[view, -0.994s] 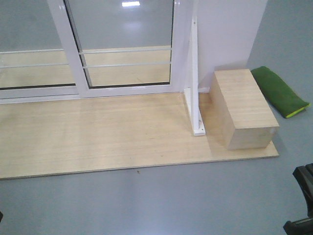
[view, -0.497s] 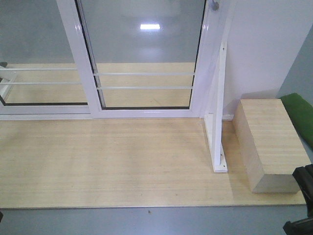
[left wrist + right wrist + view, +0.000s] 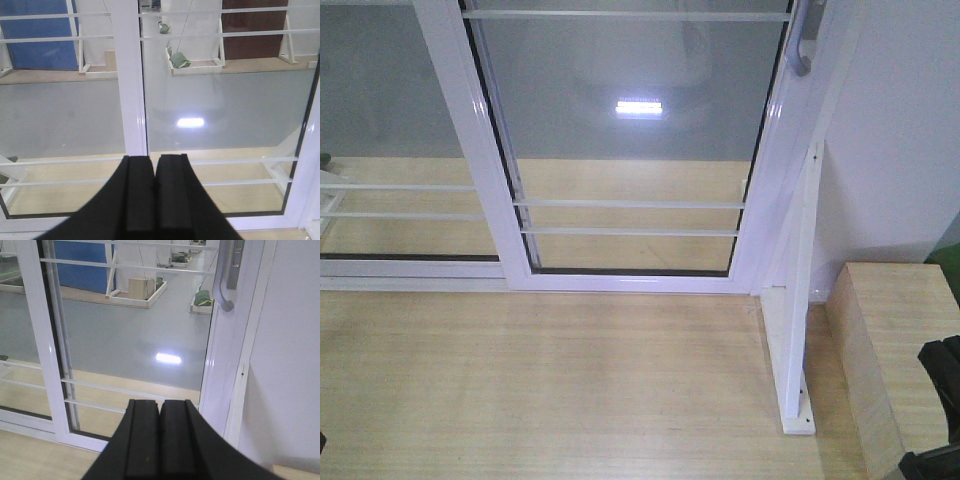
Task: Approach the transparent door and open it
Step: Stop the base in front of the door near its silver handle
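Glass fills our front view: the transparent door (image 3: 630,150) stands directly ahead, shut against the right side of its white frame, with its grey handle (image 3: 803,45) at the upper right. Our left gripper (image 3: 155,167) is clenched on nothing and faces the door's left upright. Our right gripper (image 3: 160,410) is likewise clamped empty, below the handle and well apart from it. A wooden box (image 3: 895,340) sits to the right.

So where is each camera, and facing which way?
Front: high on the robot, tilted down at the transparent door and wooden platform; black arm part bottom right.
Left wrist: looks past the shut left gripper at the white frame post.
Right wrist: past the shut right gripper toward the handle.
Front and right wrist share the handle.
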Robot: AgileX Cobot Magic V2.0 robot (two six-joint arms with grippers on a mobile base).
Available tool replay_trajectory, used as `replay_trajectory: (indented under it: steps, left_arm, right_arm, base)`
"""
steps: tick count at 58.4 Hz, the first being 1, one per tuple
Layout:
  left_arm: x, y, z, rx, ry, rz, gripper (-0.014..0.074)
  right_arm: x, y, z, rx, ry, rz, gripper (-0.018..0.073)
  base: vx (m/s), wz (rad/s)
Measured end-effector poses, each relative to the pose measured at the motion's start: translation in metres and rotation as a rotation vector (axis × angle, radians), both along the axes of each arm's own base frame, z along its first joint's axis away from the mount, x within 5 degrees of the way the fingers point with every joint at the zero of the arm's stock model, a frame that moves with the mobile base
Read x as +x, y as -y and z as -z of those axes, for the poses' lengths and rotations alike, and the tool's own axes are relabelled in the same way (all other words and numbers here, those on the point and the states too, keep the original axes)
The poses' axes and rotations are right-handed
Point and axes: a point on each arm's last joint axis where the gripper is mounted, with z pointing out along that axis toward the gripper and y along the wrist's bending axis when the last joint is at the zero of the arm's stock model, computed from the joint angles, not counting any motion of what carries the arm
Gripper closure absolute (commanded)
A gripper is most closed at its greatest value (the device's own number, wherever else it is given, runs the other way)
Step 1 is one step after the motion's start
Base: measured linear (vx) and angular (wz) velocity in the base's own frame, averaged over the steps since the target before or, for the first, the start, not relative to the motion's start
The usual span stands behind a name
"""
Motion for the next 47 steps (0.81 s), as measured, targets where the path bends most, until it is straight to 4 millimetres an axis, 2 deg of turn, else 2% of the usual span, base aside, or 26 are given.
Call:
replay_trajectory:
  steps: [23, 47]
  left_arm:
    - [0.0, 0.0, 0.0, 0.0, 0.0, 0.0, 0.0603]
    - [0.0, 0.0, 0.0, 0.0, 0.0, 0.0, 0.0603]
  right_arm:
    - [0.0, 0.0, 0.0, 0.0, 0.0, 0.0, 0.0568]
    - [0.0, 0.0, 0.0001, 0.0, -0.001, 0.0, 0.0568]
  base:
    - [0.32, -0.02]
    - [0.18, -0.07]
